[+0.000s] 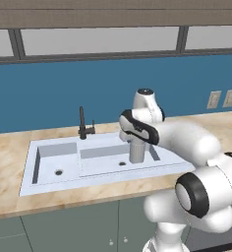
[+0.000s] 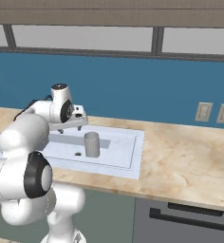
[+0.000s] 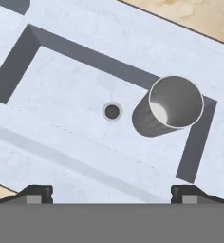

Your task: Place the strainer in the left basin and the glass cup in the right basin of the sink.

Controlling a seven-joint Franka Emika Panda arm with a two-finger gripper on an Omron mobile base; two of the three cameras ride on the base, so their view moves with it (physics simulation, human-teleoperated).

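Glass cup (image 3: 173, 107) upright in right basin (image 3: 61, 90); drain (image 3: 112, 111) side free.

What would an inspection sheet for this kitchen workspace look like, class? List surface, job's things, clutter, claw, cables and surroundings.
Surface: tan marbled counter holding a pale double sink.
Job's things: grey cup stands upright in the wider right basin, beside its drain; narrower left basin holds nothing seen. No strainer seen.
Clutter: nothing seen.
Claw: claw is open above the right basin, holding nothing, apart from the cup.
Cables: nothing seen.
Surroundings: black faucet behind the sink, blue wall with outlets, window above, grey cabinets below.
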